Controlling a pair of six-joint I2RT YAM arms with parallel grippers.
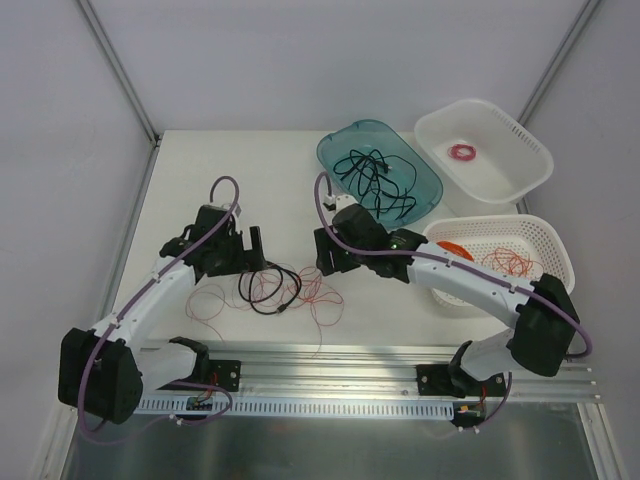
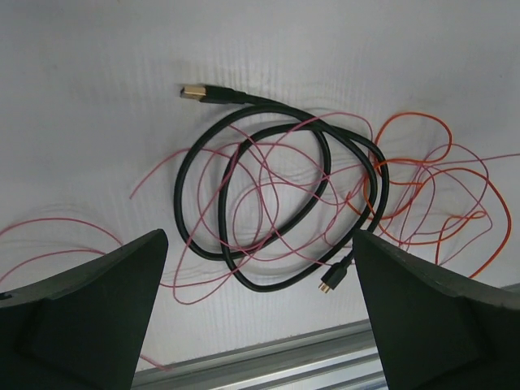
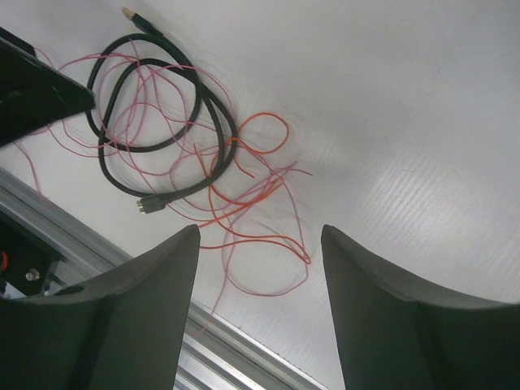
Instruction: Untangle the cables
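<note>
The left gripper (image 2: 258, 237) and right gripper (image 3: 260, 229) are hovering spread open and empty above the bench (image 2: 97, 65), where thin red wires (image 2: 414, 115) are weaving through the black cord (image 2: 244, 101), so a pinch catching both is risking tightening the snarl.

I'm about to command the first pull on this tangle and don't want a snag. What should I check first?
1. Open and empty, both left gripper and right gripper: ok.
2. Both gold-tipped plugs of the thin black cord visible and free: ok.
3. Cord freed of the hair-thin red wires: not ok; they thread through its loops.
4. Strands clear of the aluminium rail: cannot tell; one trails close to it.
5. Grippers apart from each other: ok.
</note>
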